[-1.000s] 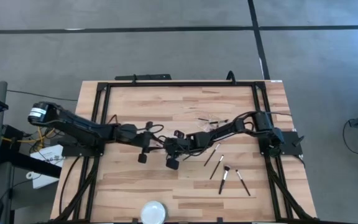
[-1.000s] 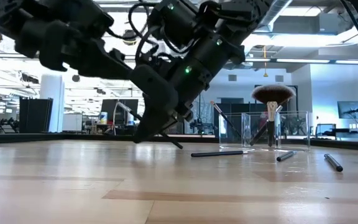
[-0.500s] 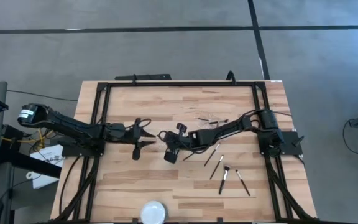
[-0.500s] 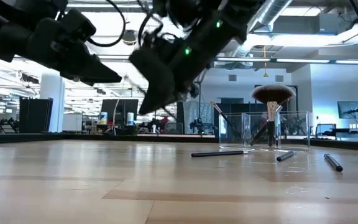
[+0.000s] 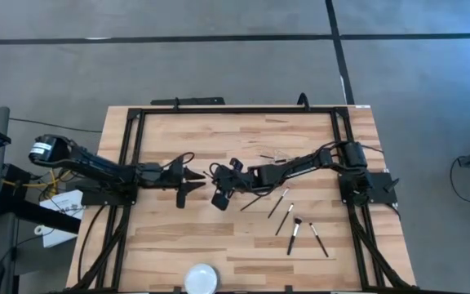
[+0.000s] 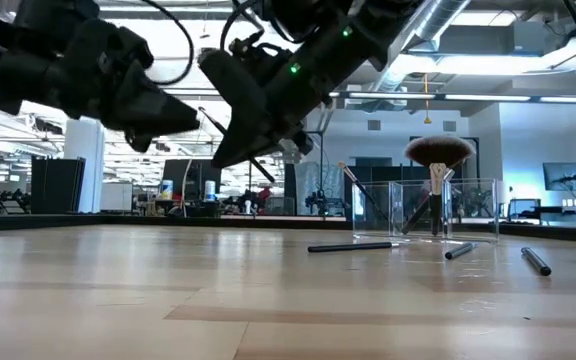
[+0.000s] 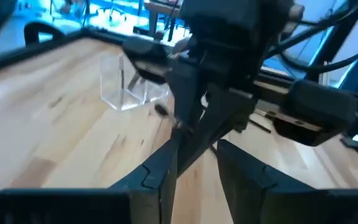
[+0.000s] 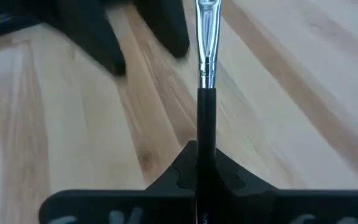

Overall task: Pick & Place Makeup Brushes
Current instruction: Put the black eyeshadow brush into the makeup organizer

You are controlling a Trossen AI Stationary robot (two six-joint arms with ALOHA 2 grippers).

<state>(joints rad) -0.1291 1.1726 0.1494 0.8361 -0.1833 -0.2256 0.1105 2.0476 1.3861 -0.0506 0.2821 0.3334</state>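
A slim brush (image 8: 205, 93) is clamped in the right gripper (image 5: 221, 193) mid-tabletop. Left gripper (image 5: 183, 181) fingers are apart. Collision or slippage is risked during handover.

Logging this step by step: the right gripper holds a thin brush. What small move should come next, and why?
Probably swing the right gripper, shut on the slim black-handled, silver-ferruled brush, toward the left gripper's open fingers: that brush hangs above the table, close to them.
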